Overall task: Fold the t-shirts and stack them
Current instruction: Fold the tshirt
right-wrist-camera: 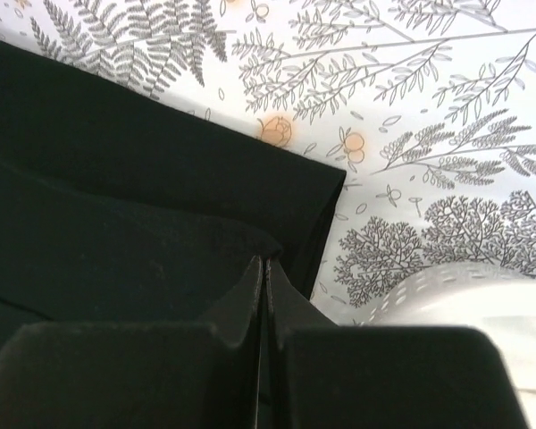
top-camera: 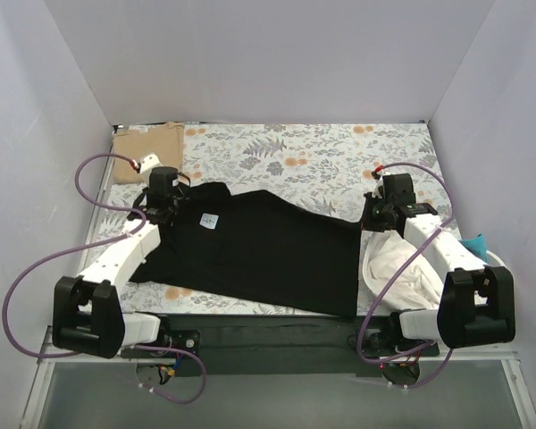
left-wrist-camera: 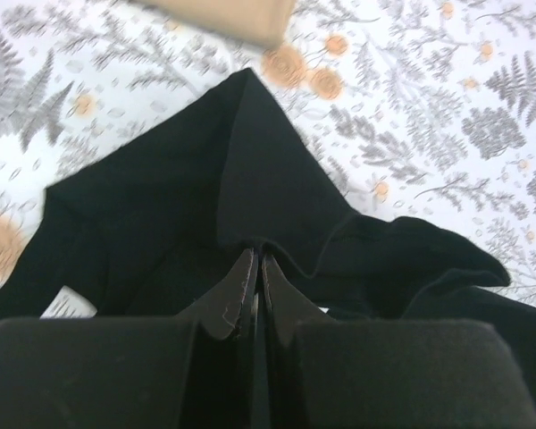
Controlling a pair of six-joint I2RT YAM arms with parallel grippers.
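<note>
The black t-shirt (top-camera: 259, 255) lies spread on the floral cloth (top-camera: 322, 161), its small white label (top-camera: 209, 219) near the left end. My left gripper (top-camera: 158, 214) is shut on the shirt's fabric at its far-left edge; the left wrist view shows the closed fingertips (left-wrist-camera: 256, 255) pinching a raised fold of the black shirt (left-wrist-camera: 205, 170). My right gripper (top-camera: 372, 219) is shut on the shirt's right edge, and the right wrist view (right-wrist-camera: 265, 262) shows it pinching black fabric (right-wrist-camera: 116, 179). The tan t-shirt (top-camera: 147, 143) lies folded at the back left corner, its edge visible in the left wrist view (left-wrist-camera: 232, 18).
A white garment (top-camera: 393, 264) is bunched under the right arm and also shows in the right wrist view (right-wrist-camera: 464, 295). A teal item (top-camera: 474, 243) sits at the far right. White walls enclose the table on three sides. A dark strip runs along the near edge.
</note>
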